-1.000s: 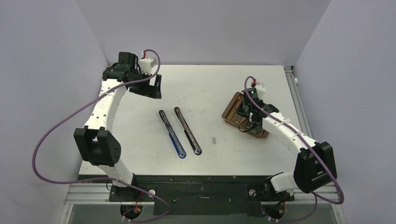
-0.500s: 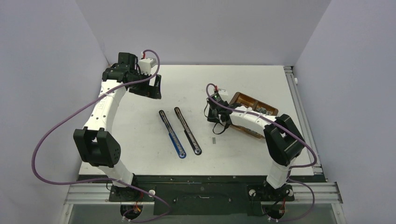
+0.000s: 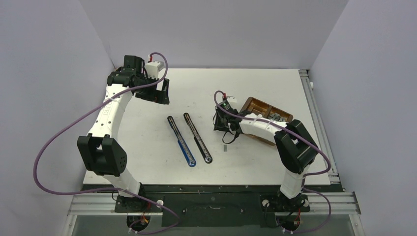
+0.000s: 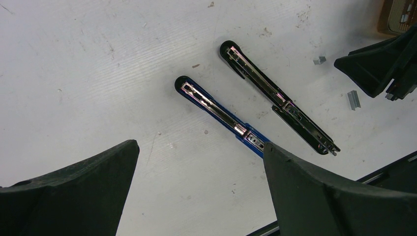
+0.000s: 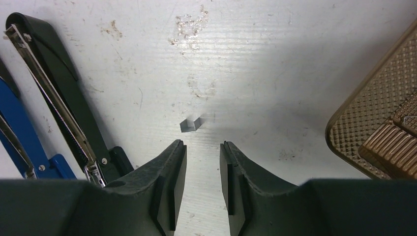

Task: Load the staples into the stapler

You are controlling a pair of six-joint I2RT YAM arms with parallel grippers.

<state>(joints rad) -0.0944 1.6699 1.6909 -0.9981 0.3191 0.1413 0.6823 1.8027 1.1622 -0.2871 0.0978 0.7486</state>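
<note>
While the left gripper [image 3: 161,96] hangs over the far left part of the white table [image 3: 255,81], its black fingers [image 4: 74,196] stand wide apart with nothing between them. To its right, two long staplers lie opened flat on the table, roughly parallel and not touching. The first is a blue-bodied stapler [image 3: 181,141] and the black stapler [image 3: 197,137] lies just right of it, each with its silver metal channel facing up. Further right, a small silver-grey block of joined staples [image 5: 191,124] lies on bare table just ahead of the right gripper [image 5: 202,145], whose jaws are a narrow gap apart and hold nothing. A longer silver-grey strip of staples [image 3: 225,147] lies near that gripper, toward the near edge. Rightmost sits the brown textured tray [image 3: 258,104], well apart from both staplers.
</note>
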